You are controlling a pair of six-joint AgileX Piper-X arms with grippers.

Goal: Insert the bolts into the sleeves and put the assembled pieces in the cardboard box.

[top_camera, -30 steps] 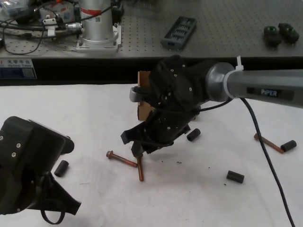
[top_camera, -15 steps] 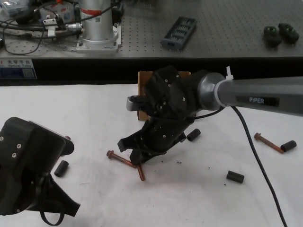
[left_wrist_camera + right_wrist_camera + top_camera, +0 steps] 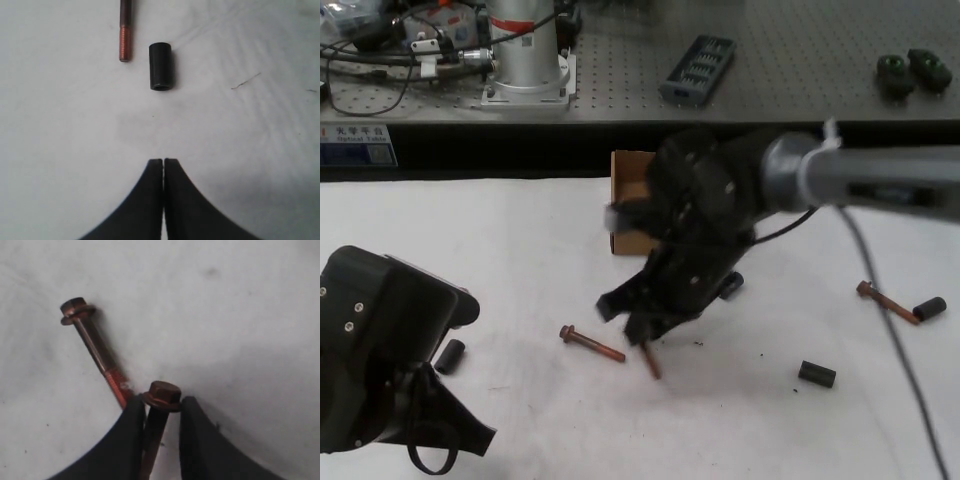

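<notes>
My right gripper hangs over the middle of the white cloth, shut on a copper bolt that sticks down out of it. In the right wrist view the held bolt's hex head sits just past the fingertips of the right gripper. A second bolt lies flat just to its left. My left gripper is shut on nothing at the near left, with a black sleeve and a bolt's threaded end lying ahead of it. The cardboard box stands behind the right arm.
More black sleeves lie at the right and one under the right arm. Another bolt rests at the far right. Behind the cloth, a perforated bench carries a metal post and a dark tool block.
The right gripper has shifted to the right and tipped, taking one bolt with it. The other bolt has slid a little to the right on the cloth. The left arm has not moved.
</notes>
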